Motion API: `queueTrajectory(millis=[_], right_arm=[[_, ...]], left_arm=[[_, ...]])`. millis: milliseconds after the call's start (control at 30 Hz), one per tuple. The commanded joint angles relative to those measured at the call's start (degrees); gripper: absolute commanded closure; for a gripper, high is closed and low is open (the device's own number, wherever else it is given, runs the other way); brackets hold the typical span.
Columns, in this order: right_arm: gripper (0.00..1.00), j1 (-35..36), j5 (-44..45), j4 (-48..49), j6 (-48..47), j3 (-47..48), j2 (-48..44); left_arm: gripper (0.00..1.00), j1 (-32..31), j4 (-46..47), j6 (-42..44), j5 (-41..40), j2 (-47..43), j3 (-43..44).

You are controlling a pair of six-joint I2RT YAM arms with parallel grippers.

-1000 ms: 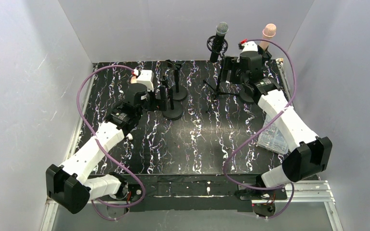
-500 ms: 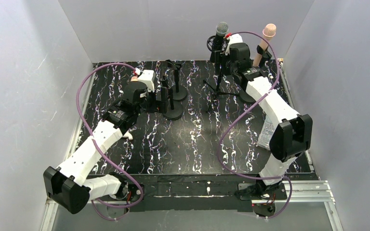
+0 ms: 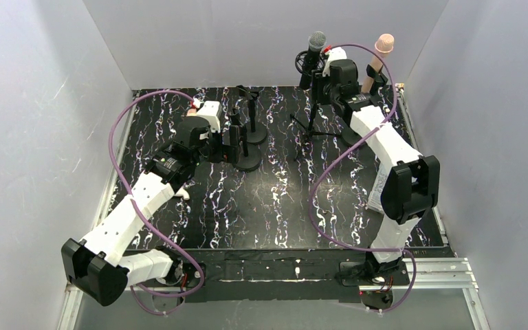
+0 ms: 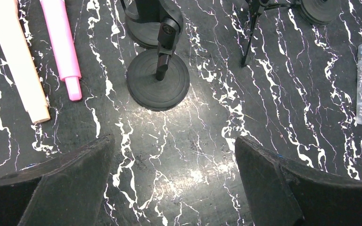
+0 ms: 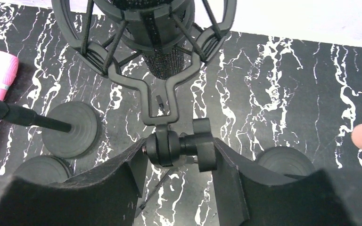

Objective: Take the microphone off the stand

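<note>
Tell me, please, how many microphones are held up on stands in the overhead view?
2: a black microphone at the back and a pink-headed microphone to its right; the arms may hide others.

**Colours and patterns.** The tabletop (image 3: 275, 206) was black with white marble veining. The left arm (image 3: 134, 210) and right arm (image 3: 385, 141) had white shells and black joints, and their cables (image 3: 113, 148) were purple. The far microphone (image 3: 316, 40) was black with a grey mesh head, and its shock mount (image 5: 127, 77) and clamp joint (image 5: 179, 148) were black. The microphone to its right (image 3: 384, 43) had a pale pink head. At the left lay a bright pink cylinder (image 4: 61, 44) and a beige rod (image 4: 16, 61). The round stand base (image 4: 143, 89) was black, and the walls (image 3: 41, 103) were pale grey.
</note>
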Motion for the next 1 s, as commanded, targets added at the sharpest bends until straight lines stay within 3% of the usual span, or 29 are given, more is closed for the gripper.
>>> queueTrajectory(millis=[0, 267, 600, 967], right_arm=[[0.43, -0.02, -2.02, 3.75, 0.10, 3.97, 0.54], [0.56, -0.04, -2.70, 3.45, -0.06, 6.39, 1.21], [0.97, -0.02, -5.49, 2.66, 1.01, 6.31, 0.49], [0.99, 0.31, -8.52, 2.01, 4.96, 2.89, -5.93]], left_arm=[[0.02, 0.25, -1.27, -0.53, 0.55, -1.28, 2.37], [0.02, 0.22, -1.79, -0.38, 0.79, -1.05, 2.62], [0.02, 0.24, -2.75, 0.47, 1.98, -0.31, 3.82], [0.02, 0.25, -3.10, 1.03, 3.88, 0.75, 5.80]])
